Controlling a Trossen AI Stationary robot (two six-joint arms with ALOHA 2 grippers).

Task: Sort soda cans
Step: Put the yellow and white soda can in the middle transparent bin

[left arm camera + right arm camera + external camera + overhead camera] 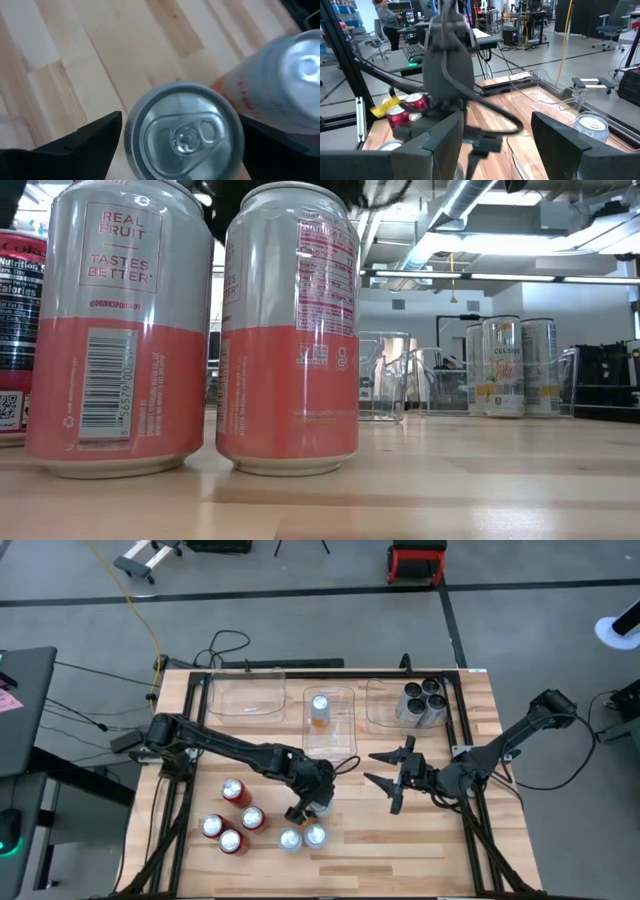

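Two soda cans with silver upper and coral lower bodies (290, 838) (315, 834) stand upright near the table's front edge, large in the low view (118, 330) (290, 330). My left gripper (312, 815) hangs open, slanting down over a third can just behind the right one; its fingers (90, 142) stand on either side of that can's top (185, 132), and no touch shows. Several red cans (233, 790) stand to the left. My right gripper (385, 775) waits open and level above mid-table, with nothing between its fingers.
Three clear bins line the far edge: the left one (245, 695) holds nothing, the middle one (345, 725) one light can (320, 705), the right one (380, 705) four dark cans (422, 700). Bare wood lies at the near right.
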